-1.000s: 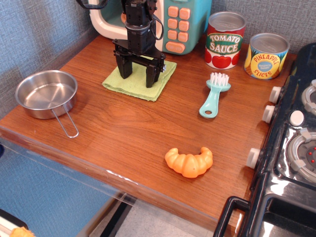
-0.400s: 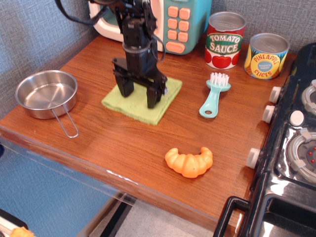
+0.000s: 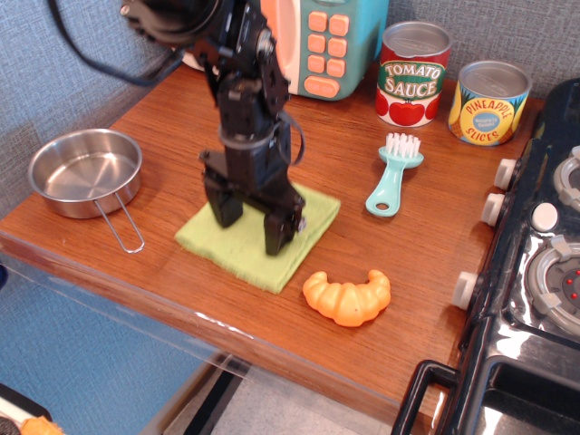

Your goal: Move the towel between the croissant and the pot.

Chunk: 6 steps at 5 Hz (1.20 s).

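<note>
Fingertips of my gripper [image 3: 252, 228] press spread apart onto the towel [image 3: 258, 236], pinning it for dragging; it lies between pot [image 3: 84, 171] and croissant [image 3: 348, 296].

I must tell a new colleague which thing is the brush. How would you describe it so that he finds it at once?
Start at the two printed cans at the back of the wooden counter. Just in front of the tomato sauce can lies the brush. It is the only turquoise tool, with white bristles pointing toward that can and a hole in its handle.
</note>
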Each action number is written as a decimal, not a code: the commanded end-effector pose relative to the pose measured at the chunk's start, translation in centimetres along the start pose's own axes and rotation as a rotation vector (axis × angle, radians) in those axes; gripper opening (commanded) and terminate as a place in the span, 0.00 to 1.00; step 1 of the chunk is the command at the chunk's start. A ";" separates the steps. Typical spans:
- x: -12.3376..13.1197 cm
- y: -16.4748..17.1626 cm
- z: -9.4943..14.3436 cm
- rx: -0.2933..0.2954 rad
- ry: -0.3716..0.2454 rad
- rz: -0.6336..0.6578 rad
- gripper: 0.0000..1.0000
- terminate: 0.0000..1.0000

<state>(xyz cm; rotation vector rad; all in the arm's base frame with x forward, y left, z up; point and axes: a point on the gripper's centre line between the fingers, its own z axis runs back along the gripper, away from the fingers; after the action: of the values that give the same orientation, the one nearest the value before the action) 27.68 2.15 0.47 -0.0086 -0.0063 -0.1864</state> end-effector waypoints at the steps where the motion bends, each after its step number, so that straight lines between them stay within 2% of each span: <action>1: -4.1 -0.9 0.1 0.011 0.043 -0.009 1.00 0.00; 2: -4.3 -0.9 0.3 0.007 0.035 -0.011 1.00 0.00; 4: -0.9 -1.2 1.7 0.003 -0.017 -0.012 1.00 0.00; 5: 0.7 -2.0 6.0 -0.001 -0.123 -0.038 1.00 0.00; 6: 0.3 -2.6 10.3 0.008 -0.208 -0.046 1.00 0.00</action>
<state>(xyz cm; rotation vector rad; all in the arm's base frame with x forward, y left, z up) 27.03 -0.44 9.66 -0.0262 -0.1665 -0.2231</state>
